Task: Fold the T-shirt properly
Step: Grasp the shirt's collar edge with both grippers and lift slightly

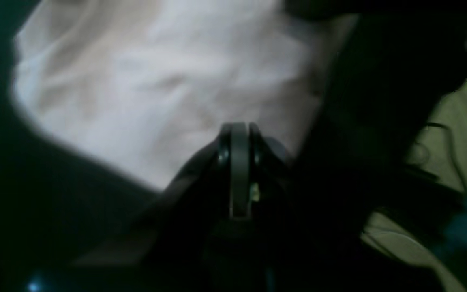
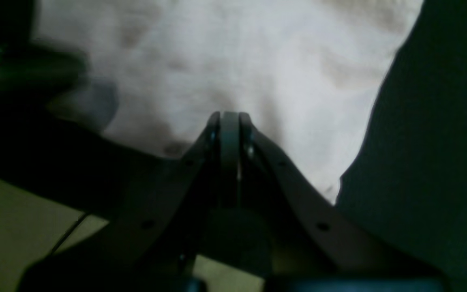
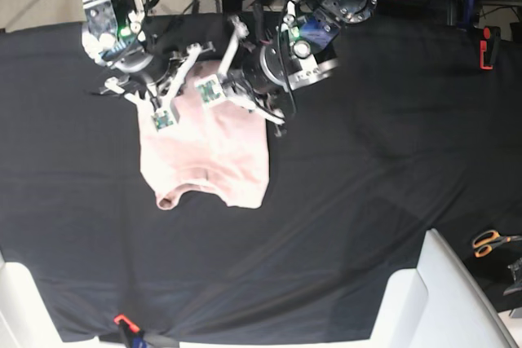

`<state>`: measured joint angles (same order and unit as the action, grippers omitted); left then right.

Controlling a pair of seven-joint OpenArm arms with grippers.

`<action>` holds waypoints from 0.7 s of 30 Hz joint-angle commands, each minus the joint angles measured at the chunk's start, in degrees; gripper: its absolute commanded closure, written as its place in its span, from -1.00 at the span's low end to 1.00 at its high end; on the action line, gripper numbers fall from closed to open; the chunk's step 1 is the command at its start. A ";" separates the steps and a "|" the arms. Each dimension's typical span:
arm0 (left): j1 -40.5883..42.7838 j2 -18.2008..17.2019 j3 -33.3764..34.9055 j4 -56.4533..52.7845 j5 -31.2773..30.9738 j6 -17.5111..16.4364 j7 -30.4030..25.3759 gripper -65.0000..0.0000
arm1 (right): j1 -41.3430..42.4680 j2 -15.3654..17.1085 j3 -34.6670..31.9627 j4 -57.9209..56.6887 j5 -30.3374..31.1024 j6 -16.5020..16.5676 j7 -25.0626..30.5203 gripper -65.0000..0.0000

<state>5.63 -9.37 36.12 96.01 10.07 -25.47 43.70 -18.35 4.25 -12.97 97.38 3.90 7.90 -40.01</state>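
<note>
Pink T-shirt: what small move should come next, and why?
I'd probably keep the left gripper shut and move it slightly away from the right one to spread the held edge of the cloth. Both it and the right gripper look shut with cloth between their fingers, and the shirt's end away from the arms lies uneven, curled at one corner.

Both arms are reaching in close together, left end effector (image 1: 239, 129) and right end effector (image 2: 230, 119) both shut.
</note>
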 commanded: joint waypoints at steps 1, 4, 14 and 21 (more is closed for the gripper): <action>0.13 0.18 0.06 -0.84 0.00 0.20 -0.67 1.00 | 0.72 0.10 0.09 -0.11 0.10 0.05 0.84 1.00; 0.39 0.18 0.06 -4.27 -0.26 0.29 -0.67 1.00 | 1.60 0.98 0.18 -3.19 0.10 0.05 1.28 1.00; 2.15 -4.39 0.06 -4.97 -0.35 3.45 -0.58 1.00 | -2.00 0.98 0.18 -4.50 0.10 0.05 3.57 1.00; 5.23 -6.33 -0.03 3.99 -0.35 3.45 -0.23 1.00 | -4.46 1.16 0.09 1.47 0.01 0.05 3.22 1.00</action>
<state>11.79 -16.16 36.18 98.67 9.69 -22.44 44.58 -23.57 5.23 -12.88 97.47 3.99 7.99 -38.33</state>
